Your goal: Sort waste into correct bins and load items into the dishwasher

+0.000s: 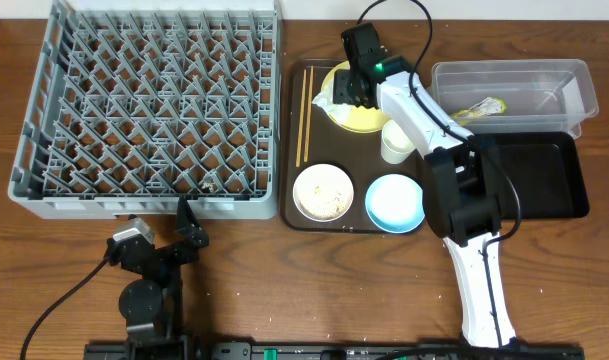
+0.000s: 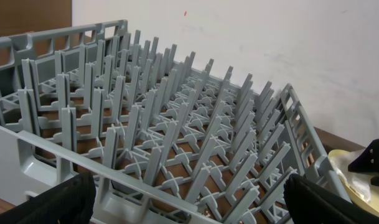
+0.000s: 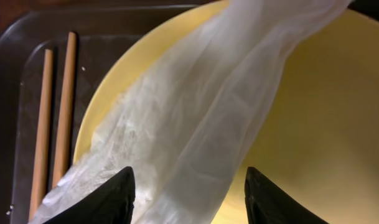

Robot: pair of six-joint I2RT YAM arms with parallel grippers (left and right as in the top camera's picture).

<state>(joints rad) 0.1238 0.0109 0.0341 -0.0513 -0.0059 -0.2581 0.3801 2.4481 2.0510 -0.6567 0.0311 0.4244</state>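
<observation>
1. Right gripper is about half open and closing right over the napkin, one finger on either side of it. It's not pinching anything yet, as far as I can tell.
2. The napkin is draped across the yellow plate, upper middle of the overhead shot, on the brown tray next to the chopsticks.
3. Handling guess: it's thin, floppy and weighs nothing, so it'll trail and could tear. I'd pinch a bunched fold mid-sheet, not a loose corner. The plate underneath looks slick, so the fingers may skid.
4. Left gripper sits open and empty by the dish rack, lower left of the overhead.
</observation>
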